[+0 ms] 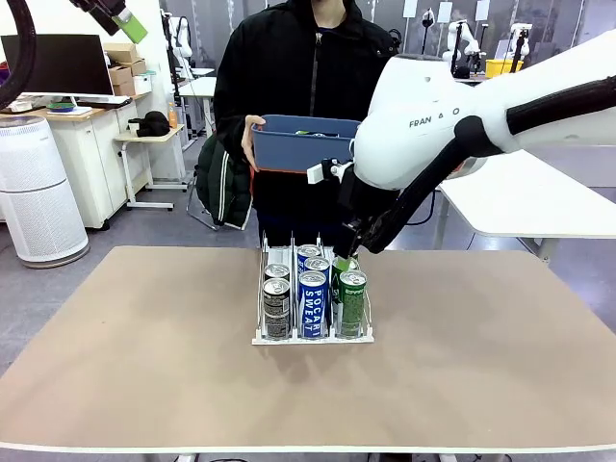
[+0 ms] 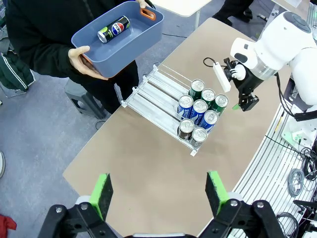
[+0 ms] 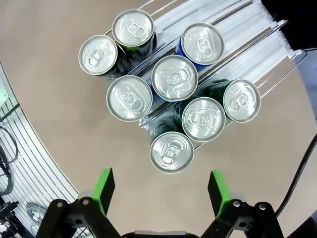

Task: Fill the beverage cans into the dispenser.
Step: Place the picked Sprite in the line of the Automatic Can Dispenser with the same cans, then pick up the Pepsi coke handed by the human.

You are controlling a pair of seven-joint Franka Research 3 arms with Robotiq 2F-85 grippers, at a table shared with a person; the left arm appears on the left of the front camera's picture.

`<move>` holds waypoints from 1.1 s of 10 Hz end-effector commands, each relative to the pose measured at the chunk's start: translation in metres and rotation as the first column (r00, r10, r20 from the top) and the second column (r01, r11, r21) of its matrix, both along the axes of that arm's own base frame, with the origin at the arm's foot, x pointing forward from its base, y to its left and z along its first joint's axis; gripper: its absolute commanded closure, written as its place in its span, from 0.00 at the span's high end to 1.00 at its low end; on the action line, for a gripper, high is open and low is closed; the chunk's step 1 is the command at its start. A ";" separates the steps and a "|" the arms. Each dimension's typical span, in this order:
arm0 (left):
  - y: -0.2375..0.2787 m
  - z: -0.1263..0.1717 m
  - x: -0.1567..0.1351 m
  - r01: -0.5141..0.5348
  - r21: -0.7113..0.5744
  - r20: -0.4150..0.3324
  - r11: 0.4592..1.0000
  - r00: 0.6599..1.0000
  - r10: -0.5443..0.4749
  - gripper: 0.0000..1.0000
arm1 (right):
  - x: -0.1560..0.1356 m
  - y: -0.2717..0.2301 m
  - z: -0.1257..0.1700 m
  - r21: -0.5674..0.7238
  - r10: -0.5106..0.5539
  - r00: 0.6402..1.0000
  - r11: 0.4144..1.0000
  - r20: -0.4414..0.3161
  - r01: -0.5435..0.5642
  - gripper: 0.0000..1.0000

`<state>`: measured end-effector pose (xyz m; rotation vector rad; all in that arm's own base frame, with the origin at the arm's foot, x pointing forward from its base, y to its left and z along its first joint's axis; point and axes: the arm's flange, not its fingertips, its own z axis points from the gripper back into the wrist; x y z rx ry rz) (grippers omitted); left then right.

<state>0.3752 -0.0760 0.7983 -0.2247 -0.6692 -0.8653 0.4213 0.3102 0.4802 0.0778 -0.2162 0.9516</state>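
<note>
Table (image 1: 115, 346) nearest, right arm (image 1: 433, 115) reaching over it. Person's tub (image 2: 129, 49) holds one can (image 2: 114, 29) lying flat. Mid-table, the rack (image 2: 153, 94) has eight cans (image 3: 174, 78) upright at its front. Over the green lane the right gripper (image 3: 161, 191) is spread, empty; the left gripper (image 2: 158, 193) likewise, high up. Cans likely rigid, slick, dentable: clamp mid-body.
</note>
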 end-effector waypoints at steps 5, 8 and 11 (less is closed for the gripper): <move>0.001 0.000 -0.001 -0.008 -0.005 -0.005 1.000 1.000 0.008 1.00 | 0.000 0.000 0.000 0.000 0.000 1.000 1.000 0.000 0.000 1.00; 0.001 0.000 -0.001 -0.008 -0.005 -0.005 1.000 1.000 0.008 1.00 | 0.000 0.000 0.000 0.000 0.000 1.000 1.000 0.000 0.000 1.00; 0.001 0.000 -0.001 -0.008 -0.005 -0.005 1.000 1.000 0.008 1.00 | 0.000 0.000 0.000 0.000 0.000 1.000 1.000 0.000 0.000 1.00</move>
